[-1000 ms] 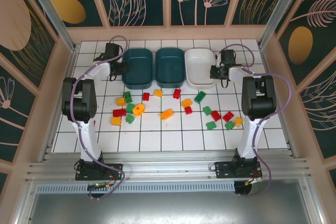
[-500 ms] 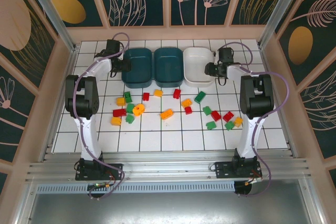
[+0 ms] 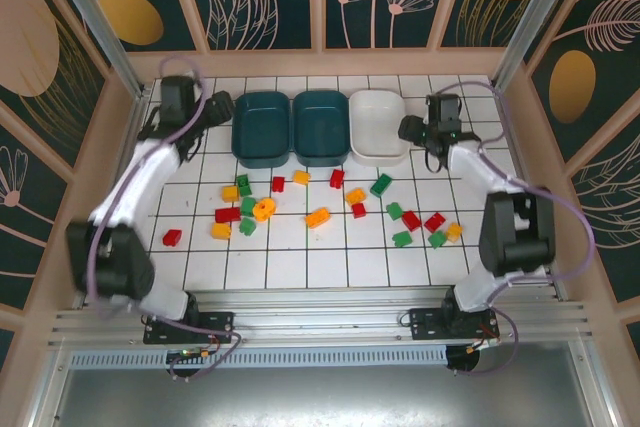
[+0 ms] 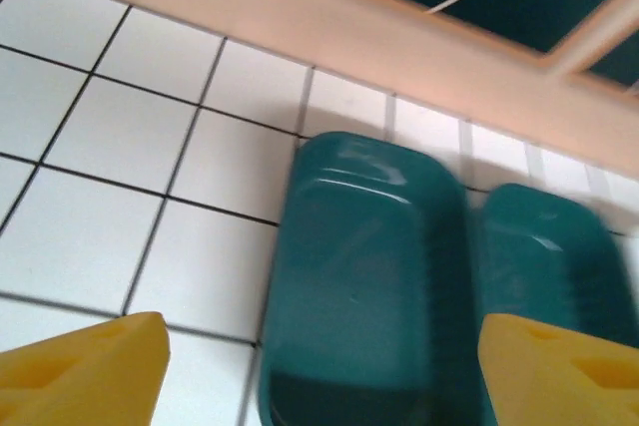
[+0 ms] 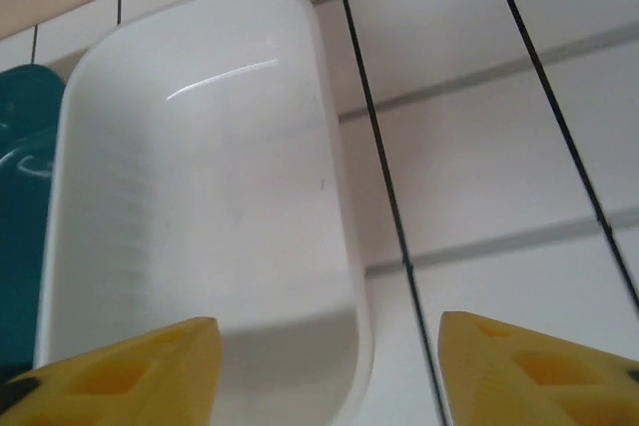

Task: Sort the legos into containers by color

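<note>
Backing off the lined-up containers point(image 3: 320, 127); spread left gripper point(image 4: 321, 336) and right gripper point(image 5: 329, 331) wide, pinched nothing. Judged their placement done; found legos point(image 3: 317, 216) unsorted.

No legible text, label or number anywhere.

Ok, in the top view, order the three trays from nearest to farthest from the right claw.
1. White tray: right end of the row, just beside the right claw.
2. Middle teal tray: centre of the row.
3. Left teal tray: far left end.
</note>
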Motion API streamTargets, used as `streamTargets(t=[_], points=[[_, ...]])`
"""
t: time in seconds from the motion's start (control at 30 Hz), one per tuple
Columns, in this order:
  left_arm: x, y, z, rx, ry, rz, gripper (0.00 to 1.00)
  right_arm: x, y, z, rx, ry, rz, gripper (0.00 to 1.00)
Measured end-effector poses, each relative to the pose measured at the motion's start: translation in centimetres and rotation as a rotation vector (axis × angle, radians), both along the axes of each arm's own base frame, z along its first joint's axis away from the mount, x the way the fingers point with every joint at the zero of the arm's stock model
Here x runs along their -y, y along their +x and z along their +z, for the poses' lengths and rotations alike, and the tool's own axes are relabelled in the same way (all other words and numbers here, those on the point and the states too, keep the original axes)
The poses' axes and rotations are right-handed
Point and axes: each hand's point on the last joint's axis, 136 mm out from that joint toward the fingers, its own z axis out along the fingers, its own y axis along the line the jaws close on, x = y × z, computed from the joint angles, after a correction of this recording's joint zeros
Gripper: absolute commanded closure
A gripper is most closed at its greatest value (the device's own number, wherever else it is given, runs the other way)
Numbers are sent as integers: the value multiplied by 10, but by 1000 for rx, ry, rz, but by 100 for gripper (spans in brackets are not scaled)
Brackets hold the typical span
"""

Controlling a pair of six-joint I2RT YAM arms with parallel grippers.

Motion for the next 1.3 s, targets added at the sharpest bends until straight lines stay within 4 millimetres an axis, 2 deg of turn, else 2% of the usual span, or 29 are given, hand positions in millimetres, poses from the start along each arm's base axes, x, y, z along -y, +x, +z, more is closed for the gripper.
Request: streamTargets(t=[0.03,0.1,0.17,0.27,0.33,0.37,0.5,0.63,0.73,0.93,1.13,1.3], points=[[2,-20,9,59,-68,3,2,-7,-19,-2,-1,9,-8,30],[5,-58,-3,102,-174,6,1,-24,-48,-14,-25,24,4,30],[7,-90,-40,55,-244,12,1,-40,-72,-33,-81,37,27,30],[8,-126,-99,-82,-284,23,1,-43,-90,-53,-151,24,5,30],[10,-142,-113,-120,-302,17,2,-43,-92,-57,-166,21,-19,30],[12,-147,-110,-113,-316,6,1,-44,-92,-60,-172,24,-32,30],[21,-150,-89,-53,-360,-48,1,-44,-93,-78,-219,15,-70,30],[30,-153,-90,-71,-392,-93,2,-50,-94,-102,-278,-5,-88,30],[35,-154,-91,-86,-406,-120,1,-58,-91,-112,-298,-17,-93,31],[42,-157,-91,-96,-420,-158,1,-73,-85,-115,-298,-16,-88,33],[43,-158,-91,-94,-414,-169,1,-84,-71,-121,-296,-8,-91,43],[44,-158,-91,-95,-413,-175,2,-87,-71,-123,-297,3,-97,53]])
